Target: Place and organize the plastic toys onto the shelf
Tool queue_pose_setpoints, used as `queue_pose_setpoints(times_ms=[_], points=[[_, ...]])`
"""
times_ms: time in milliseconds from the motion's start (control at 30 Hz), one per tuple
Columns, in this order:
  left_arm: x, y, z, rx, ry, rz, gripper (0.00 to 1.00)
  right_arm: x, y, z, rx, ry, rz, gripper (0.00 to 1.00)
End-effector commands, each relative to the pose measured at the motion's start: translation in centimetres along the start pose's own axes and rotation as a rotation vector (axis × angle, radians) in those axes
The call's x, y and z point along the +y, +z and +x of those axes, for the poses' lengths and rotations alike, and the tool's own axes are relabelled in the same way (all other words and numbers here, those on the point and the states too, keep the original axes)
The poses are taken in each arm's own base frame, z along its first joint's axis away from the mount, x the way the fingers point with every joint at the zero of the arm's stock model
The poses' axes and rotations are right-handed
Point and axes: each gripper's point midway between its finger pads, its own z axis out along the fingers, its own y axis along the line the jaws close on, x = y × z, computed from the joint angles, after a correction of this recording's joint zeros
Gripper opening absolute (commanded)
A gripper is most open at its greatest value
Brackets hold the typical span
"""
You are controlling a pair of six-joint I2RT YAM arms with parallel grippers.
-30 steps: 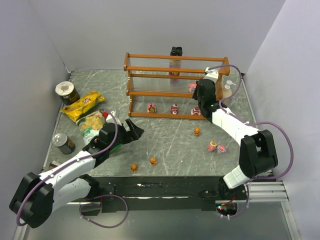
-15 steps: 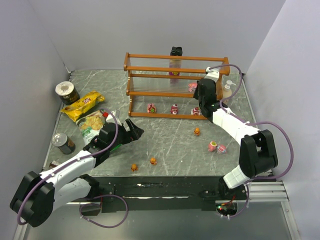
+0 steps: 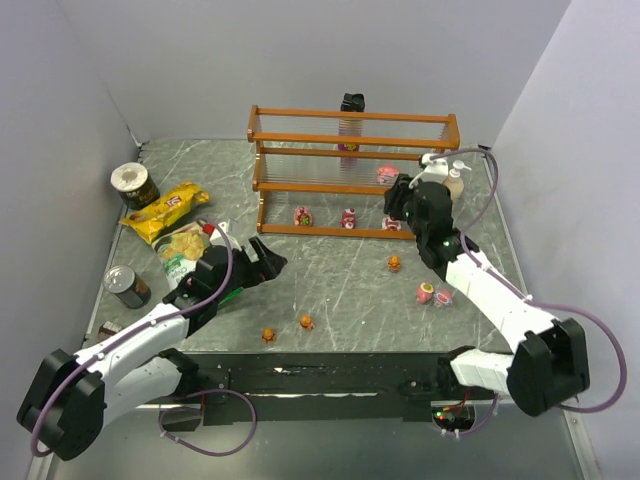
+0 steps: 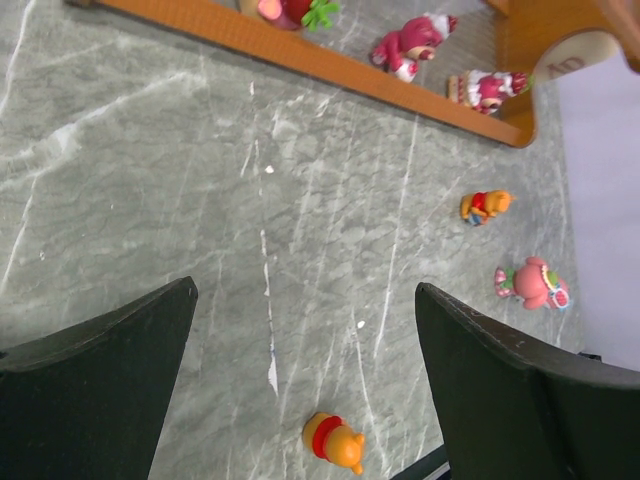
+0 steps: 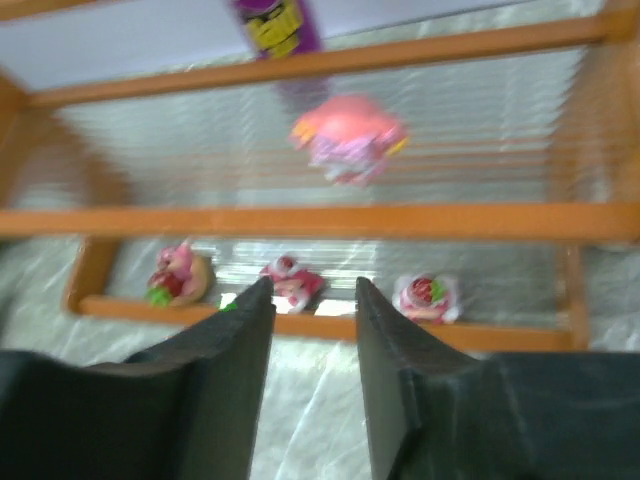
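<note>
Clearance matters: the right gripper, jaws parted and empty facing the shelf, should draw straight back (never sideways) to spare the pink toys on its bottom tier, while the left gripper holds its jaws wide open near an orange toy on the surface.

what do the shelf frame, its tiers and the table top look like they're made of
Shelf frame: likely wood, orange-brown stain, smooth with a slight sheen. Tiers: clear ribbed slats, probably plastic or acrylic, since they look see-through. Table top: grey-green marble look with white veins; real stone or printed laminate, cannot tell.
</note>
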Motion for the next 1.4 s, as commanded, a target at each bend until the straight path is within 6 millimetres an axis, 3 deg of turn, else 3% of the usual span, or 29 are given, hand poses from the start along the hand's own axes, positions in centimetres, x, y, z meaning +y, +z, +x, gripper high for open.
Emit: queue_pose_setpoints(times_ms=[0,33,67,133,200,233,400,700,833,1033,1367], points=[[-0.7,-0.7,-1.0,-0.04,0.023,0.04,0.96,0.8,-2.3,3.7,0.083,-0.009,-0.031,0.55],[-0.8,-0.7,-1.0,-0.041,0.026,0.043,0.96,0.4,-2.5,4.2,0.09,-0.005,-0.011,0.63],[-0.8,-0.8,-1.0,-0.042,0.026,0.046,0.96,-0.5,-2.6,4.3,0.077,0.019,0.041,0.66],[-0.7,-0.9,-0.8,-0.038,0.026,0.049,0.96,-2.7,-3.2,6.9,0.156,0.012,0.137,0.71],[-0.8,-0.9,-0.9,-0.041,0.025,0.052,0.96,-5.0,-3.4,7.7,0.17,0.047,0.279,0.75],[-1.0,-0.9,-0.5,-0.025,0.022,0.068,0.96,-6.6,-4.2,9.6,0.241,0.033,0.364,0.77],[-1.9,-0.8,0.0,0.005,0.011,0.117,0.96,-9.9,-6.1,12.7,0.315,0.111,0.584,0.77],[-1.9,-0.7,0.5,0.03,0.003,0.119,0.96,-12.2,-9.4,15.8,0.379,0.166,0.701,0.75],[-1.8,-0.9,0.3,0.017,0.0,0.117,0.96,-13.4,-10.6,17.0,0.409,0.158,0.762,0.78],[-1.9,-1.0,0.2,0.014,0.0,0.118,0.96,-13.7,-11.0,18.6,0.44,0.168,0.762,0.8],[-1.8,-0.8,0.4,0.021,0.0,0.115,0.96,-13.0,-10.8,19.3,0.461,0.212,0.728,0.79]])
